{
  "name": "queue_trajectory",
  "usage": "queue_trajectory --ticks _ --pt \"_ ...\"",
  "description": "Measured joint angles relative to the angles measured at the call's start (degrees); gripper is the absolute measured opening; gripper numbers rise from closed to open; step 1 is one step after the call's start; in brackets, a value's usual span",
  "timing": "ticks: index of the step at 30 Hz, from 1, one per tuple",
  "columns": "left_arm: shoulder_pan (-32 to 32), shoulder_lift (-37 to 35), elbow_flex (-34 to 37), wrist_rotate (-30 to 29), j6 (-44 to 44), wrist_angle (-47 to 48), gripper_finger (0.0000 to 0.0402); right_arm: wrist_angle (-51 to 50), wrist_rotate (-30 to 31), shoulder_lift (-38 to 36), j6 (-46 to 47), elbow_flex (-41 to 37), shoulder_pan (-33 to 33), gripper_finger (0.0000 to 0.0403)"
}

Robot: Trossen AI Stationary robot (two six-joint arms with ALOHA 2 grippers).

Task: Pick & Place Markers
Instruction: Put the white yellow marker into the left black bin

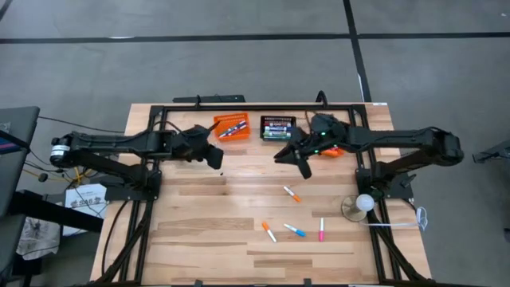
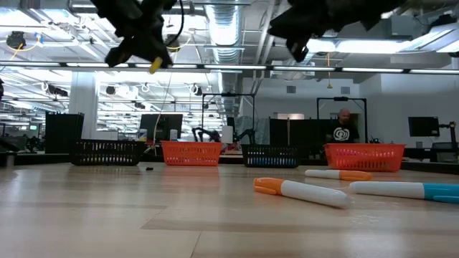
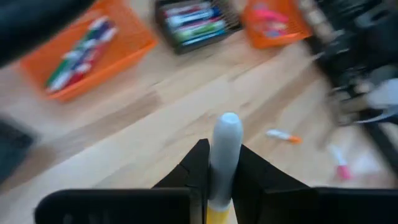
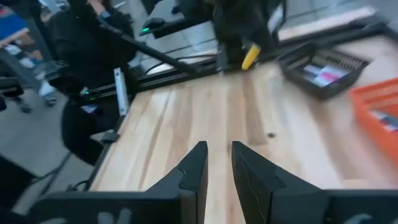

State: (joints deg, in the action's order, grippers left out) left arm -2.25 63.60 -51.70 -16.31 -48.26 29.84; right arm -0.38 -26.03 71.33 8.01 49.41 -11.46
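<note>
My left gripper (image 1: 217, 158) hangs above the table, in front of the left orange basket (image 1: 231, 126), and is shut on a white marker with a yellow cap (image 3: 227, 134). My right gripper (image 1: 304, 166) hovers in front of the black basket (image 1: 278, 127). Its fingers (image 4: 219, 152) stand a little apart with nothing between them. Several markers lie flat on the wood nearer the front: an orange-capped one (image 1: 292, 194), another orange one (image 1: 268, 231), a blue one (image 1: 294, 230) and a pink one (image 1: 321, 229). The baskets hold more markers. My left gripper pinches the marker's body (image 3: 219, 177) between its two fingers, near the yellow cap (image 3: 217, 214). The white end (image 3: 228, 121) sticks out past the fingertips. The marker is lifted clear of the table and tilted, and its yellow end (image 2: 154, 67) shows below the gripper.
A second orange basket (image 1: 333, 150) lies partly under my right arm. The low view shows one more black basket (image 2: 107, 152) at the far left. A round lamp-like stand (image 1: 362, 205) sits near the right edge. Bare wood lies between the baskets and the loose markers.
</note>
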Motion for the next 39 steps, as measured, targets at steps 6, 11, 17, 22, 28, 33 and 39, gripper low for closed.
queue_trajectory --ticks 6,11,17,22,28,33,39 --pt "-4.83 0.61 0.02 2.23 2.79 5.5 0.0037 -5.81 5.84 -8.76 -3.45 -0.85 0.17 0.0063" --pt "-10.64 0.69 0.02 4.47 7.32 6.23 0.0037 -4.96 11.55 -16.33 -1.33 -6.57 0.09 0.0063" --pt "-18.38 0.8 0.02 6.5 14.55 10.0 0.0037 1.95 16.76 -26.04 4.64 -16.24 0.11 0.0063" --pt "-23.53 2.27 0.02 7.68 22.4 12.11 0.0037 8.86 20.23 -33.16 7.39 -22.98 0.11 0.0063" --pt "-28.35 8.57 0.02 10.54 29.29 15.59 0.0037 7.61 20.47 -38.18 7.03 -26.15 0.11 0.0063" --pt "-31.34 15.05 0.02 10.85 32.98 18.23 0.0037 6.15 20.54 -39.45 6.6 -27.41 0.06 0.0063" --pt "-33.83 18.21 0.02 9.57 40.22 18.84 0.0037 5.06 20.53 -39.43 9.75 -27.41 -0.05 0.0063"
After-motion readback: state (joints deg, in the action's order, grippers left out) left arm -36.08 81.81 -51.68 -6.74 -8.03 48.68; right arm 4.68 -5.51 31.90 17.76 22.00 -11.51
